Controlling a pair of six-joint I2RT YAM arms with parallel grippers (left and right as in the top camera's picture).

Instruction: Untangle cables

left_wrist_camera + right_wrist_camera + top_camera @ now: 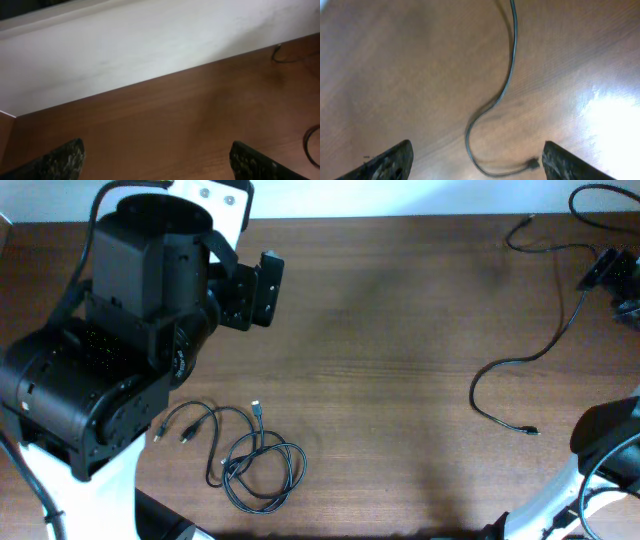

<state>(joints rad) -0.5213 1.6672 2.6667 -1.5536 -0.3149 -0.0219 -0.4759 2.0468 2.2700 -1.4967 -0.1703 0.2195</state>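
On wooden table [400,300]: coiled cables [245,452]; one stray cable [506,90]. Left gripper [157,162], right gripper [476,162]: both spread wide.

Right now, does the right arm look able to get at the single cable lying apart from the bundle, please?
Probably yes: the right tool is open, and the cable lies on the table between its fingers with nothing over it.

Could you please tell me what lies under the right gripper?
In the right wrist view, beneath the open right gripper, one thin black cable curves over the brown wooden table, ending in a small plug. The table directly beneath its fingers is in view.
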